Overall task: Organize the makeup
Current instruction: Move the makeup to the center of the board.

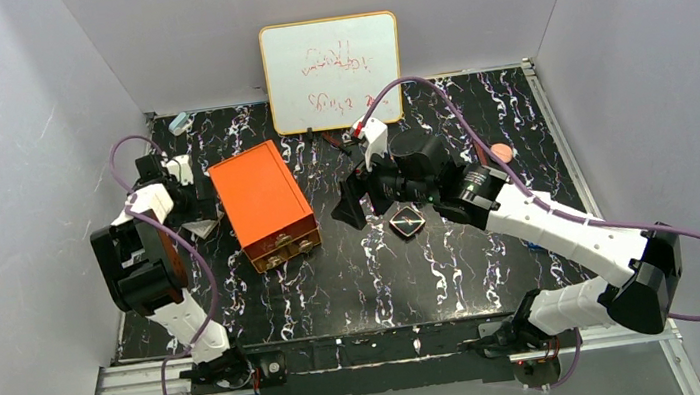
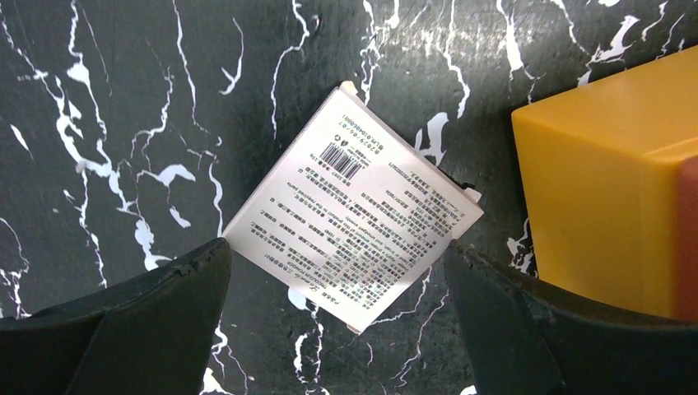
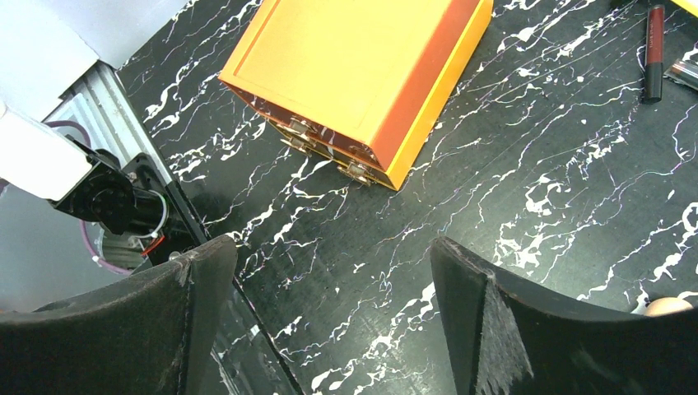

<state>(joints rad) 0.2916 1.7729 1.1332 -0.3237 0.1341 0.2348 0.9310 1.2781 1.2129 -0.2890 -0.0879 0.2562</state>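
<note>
The packet (image 2: 354, 210) lay flat left of the box (image 2: 609, 189), under the left gripper's (image 2: 336, 249) wide jaws: thin, light, likely slick, best pinched across opposite edges. The right gripper (image 3: 331, 247) gaped near the compact (image 1: 407, 221).

- An orange box (image 1: 261, 203) is seen lying at an angle on the tabletop, its two drawer fronts with metal knobs turned toward the near edge; the drawers are shut.
- The tabletop (image 1: 336, 280) under the box is black with white veining.
- A whiteboard (image 1: 332, 74), marked with faint red scribbles, is propped against the back wall, behind the box and to its right.
- A small pale-blue object (image 1: 180, 124) is found behind the box to its left, at the back corner; what it is cannot be told.
- A metal rail (image 1: 395, 348) is fixed along the table edge in front of the box.
</note>
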